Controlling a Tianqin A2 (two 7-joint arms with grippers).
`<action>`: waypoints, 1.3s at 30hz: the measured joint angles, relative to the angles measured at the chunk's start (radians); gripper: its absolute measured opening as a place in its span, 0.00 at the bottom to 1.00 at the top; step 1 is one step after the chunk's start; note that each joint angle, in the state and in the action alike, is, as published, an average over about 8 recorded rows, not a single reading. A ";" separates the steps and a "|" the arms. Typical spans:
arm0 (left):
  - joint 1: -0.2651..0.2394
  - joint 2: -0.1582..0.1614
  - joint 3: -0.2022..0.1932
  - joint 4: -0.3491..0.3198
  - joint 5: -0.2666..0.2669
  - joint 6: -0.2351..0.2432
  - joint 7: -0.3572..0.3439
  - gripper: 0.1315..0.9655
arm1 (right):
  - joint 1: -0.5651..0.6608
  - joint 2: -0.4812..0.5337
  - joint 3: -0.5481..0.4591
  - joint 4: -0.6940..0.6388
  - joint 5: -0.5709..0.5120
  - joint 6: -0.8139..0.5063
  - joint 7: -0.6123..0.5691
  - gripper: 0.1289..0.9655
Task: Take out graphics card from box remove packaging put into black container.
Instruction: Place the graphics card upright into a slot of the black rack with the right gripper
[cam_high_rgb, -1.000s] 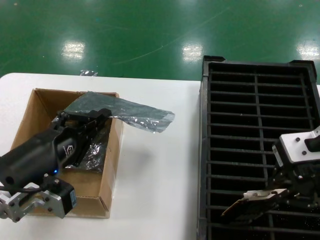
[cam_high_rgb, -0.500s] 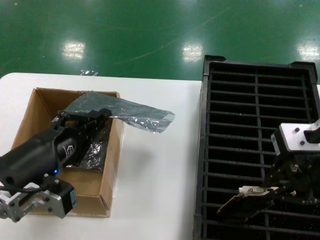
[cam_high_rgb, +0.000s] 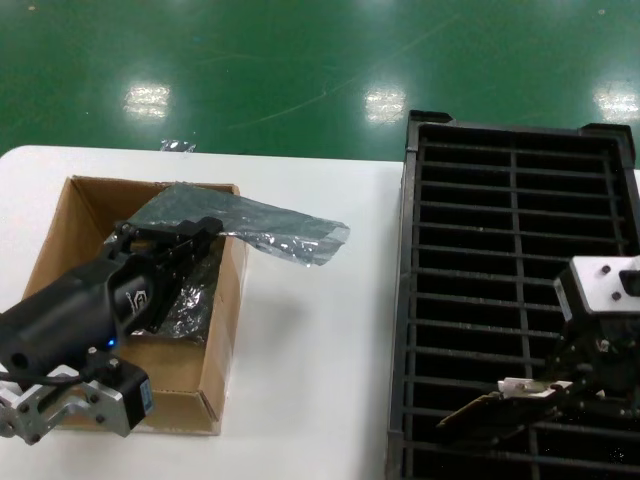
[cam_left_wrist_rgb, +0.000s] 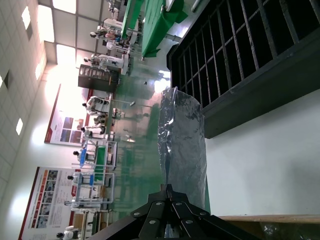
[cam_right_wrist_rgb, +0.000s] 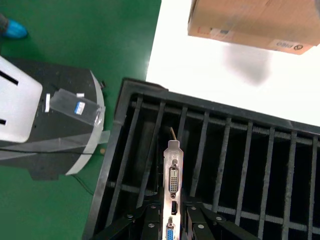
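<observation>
The graphics card (cam_right_wrist_rgb: 171, 192) is gripped in my right tool (cam_high_rgb: 545, 398), low over the black container (cam_high_rgb: 410, 300) at about five o'clock in the head view. I judge it light, stiff and fragile; its bracket end or bare edges are the safe hold. The right wrist view shows the ports and the slot beneath, which the head view hides. My left tool (cam_high_rgb: 185, 238) is clenched on the packaging (cam_left_wrist_rgb: 182, 145) over the box (cam_high_rgb: 60, 230), at nine o'clock on the desk (cam_high_rgb: 310, 380).
</observation>
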 joint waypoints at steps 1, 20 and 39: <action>0.000 0.000 0.000 0.000 0.000 0.000 0.000 0.01 | -0.001 0.000 -0.002 0.001 -0.004 0.000 -0.002 0.07; 0.000 0.000 0.000 0.000 0.000 0.000 0.000 0.01 | -0.001 -0.016 -0.014 0.014 -0.054 0.000 -0.022 0.07; 0.000 0.000 0.000 0.000 0.000 0.000 0.000 0.01 | -0.040 -0.060 -0.014 0.035 -0.099 0.000 -0.019 0.07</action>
